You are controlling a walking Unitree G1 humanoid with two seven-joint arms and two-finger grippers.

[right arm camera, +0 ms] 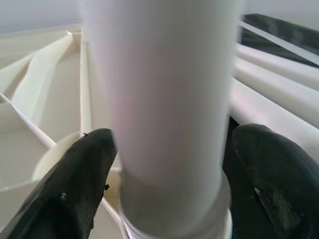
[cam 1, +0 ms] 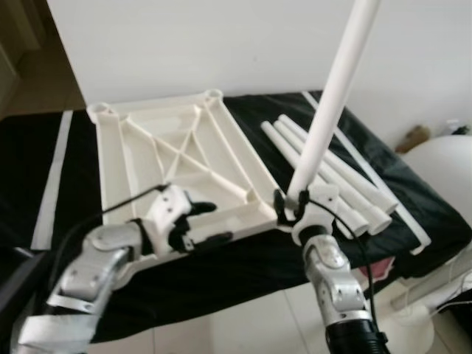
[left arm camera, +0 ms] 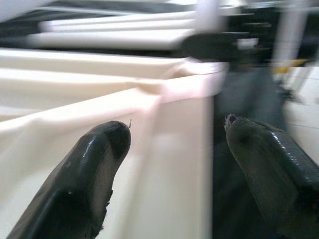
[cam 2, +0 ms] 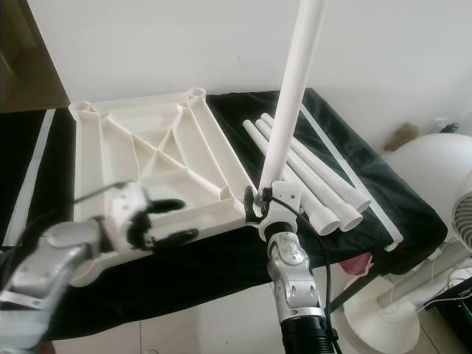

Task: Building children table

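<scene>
Holding a long white plastic table leg (cam 1: 332,96) upright, the right gripper (cam 2: 263,200) pinches its base at the near right corner socket of the upturned cream plastic table panel (cam 1: 169,147), likely to seat it. The left gripper (cam 1: 198,222), fingers spread, straddles the panel's near edge, moving quickly over it. Beyond that corner, spare white legs (cam 1: 332,177) lie on the black-covered tabletop (cam 1: 258,254); farther, a white wall (cam 1: 221,37).

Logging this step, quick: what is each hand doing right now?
Left hand: open, fingers astride the tabletop edge.
Right hand: holding the table leg, near upright.
</scene>
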